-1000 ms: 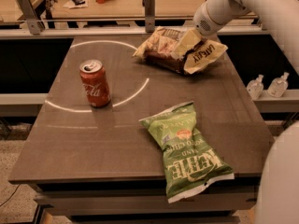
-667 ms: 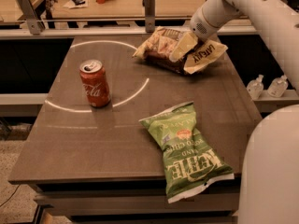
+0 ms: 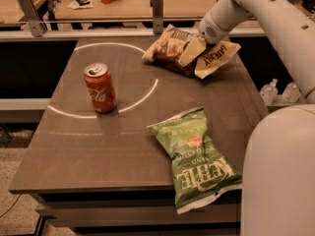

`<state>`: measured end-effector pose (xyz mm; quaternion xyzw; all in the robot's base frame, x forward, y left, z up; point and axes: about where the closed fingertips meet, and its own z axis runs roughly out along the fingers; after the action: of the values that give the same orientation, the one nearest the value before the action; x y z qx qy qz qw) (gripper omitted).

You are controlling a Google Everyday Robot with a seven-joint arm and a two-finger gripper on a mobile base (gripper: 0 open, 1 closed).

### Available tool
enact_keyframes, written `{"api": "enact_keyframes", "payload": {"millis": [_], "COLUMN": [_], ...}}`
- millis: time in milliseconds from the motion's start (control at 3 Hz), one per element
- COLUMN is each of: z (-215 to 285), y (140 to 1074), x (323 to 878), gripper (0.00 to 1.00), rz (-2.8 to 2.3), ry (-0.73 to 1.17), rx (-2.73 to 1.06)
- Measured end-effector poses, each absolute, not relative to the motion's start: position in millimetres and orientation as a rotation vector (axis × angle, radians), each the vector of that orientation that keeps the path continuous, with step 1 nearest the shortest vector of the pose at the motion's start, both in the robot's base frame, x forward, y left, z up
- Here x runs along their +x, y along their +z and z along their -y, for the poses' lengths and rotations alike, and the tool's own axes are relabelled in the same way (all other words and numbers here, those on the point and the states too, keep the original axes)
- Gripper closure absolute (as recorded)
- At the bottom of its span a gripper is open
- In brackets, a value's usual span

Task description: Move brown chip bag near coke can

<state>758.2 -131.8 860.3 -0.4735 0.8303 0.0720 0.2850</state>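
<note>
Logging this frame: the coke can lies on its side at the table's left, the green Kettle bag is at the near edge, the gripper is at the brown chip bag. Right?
No: the camera view shows the coke can standing upright, not on its side. The rest holds: green Kettle bag at the near edge, gripper at the brown chip bag.

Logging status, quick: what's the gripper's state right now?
Gripper: on the brown chip bag, far side of the table; open or closed cannot be told.
</note>
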Motion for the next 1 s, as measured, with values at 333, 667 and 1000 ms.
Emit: {"api": "enact_keyframes", "payload": {"millis": [333,667,1000], "z": [132.0,129.8,118.4], "y": [870.2,906.8,939.8], "x": [750.1,728.9,699.3], "gripper": [0.62,0.87,1.00], "rz": [-2.202,-2.108,-2.026], "ry": [0.200,0.206,0.252], "rx": [-1.279,-1.278,-1.315]}}
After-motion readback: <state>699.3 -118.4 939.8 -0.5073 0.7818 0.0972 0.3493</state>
